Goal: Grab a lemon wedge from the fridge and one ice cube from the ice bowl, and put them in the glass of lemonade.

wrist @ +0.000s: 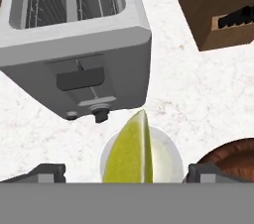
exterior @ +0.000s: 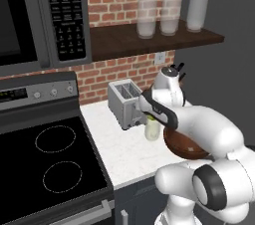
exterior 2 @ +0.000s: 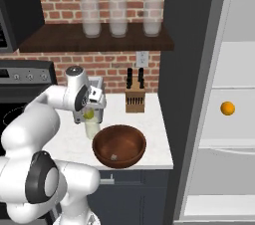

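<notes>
While hanging right above the glass of lemonade (wrist: 149, 156), the gripper (wrist: 126, 173) lets go of the lemon wedge (wrist: 130, 153). Toaster (wrist: 74, 34) sits just behind, ice bowl (exterior 2: 119, 145) beside the glass.

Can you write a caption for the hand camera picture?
Lemon wedge over the glass of lemonade, in front of the toaster.

The arm (exterior: 209, 134) was glossy white with bulbous rounded links, dark grey bands ringing its joints, and small dark tips on its end effector (wrist: 124, 173).

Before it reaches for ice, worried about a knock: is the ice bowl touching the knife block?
Apart. The right base view shows bare counter between the ice bowl and the knife block.
</notes>
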Available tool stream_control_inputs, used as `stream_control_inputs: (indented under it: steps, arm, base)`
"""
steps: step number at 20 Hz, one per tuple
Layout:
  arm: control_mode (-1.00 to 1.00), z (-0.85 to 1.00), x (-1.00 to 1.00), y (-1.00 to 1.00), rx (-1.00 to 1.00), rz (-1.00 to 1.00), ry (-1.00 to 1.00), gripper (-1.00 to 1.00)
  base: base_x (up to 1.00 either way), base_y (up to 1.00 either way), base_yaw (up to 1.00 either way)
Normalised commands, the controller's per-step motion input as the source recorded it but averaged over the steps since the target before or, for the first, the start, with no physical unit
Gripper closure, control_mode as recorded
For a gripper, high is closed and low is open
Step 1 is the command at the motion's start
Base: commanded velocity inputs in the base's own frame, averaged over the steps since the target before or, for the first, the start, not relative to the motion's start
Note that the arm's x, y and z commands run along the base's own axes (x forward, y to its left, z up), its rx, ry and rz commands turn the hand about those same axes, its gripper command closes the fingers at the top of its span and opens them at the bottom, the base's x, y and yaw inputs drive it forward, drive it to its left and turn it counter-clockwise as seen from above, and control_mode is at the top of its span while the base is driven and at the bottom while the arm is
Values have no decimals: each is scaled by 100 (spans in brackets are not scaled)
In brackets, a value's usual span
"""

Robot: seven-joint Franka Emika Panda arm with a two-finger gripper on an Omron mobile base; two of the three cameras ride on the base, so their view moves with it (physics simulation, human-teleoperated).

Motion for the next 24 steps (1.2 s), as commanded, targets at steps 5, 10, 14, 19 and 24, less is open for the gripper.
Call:
stream_control_inputs:
  steps: [5,10,14,19,24]
  arm:
    - [-100,51,-5,-3,5,0,0,-100]
    - [-100,27,-32,0,2,0,-1,-100]
    - [-100,21,-42,0,1,0,-8,-100]
    - [-100,2,-42,0,0,0,-8,-100]
    - [-100,0,-34,0,0,0,-6,-100]
  base:
    - [0,0,0]
    - [0,0,0]
    - [0,0,0]
    - [0,0,0]
    - [0,0,0]
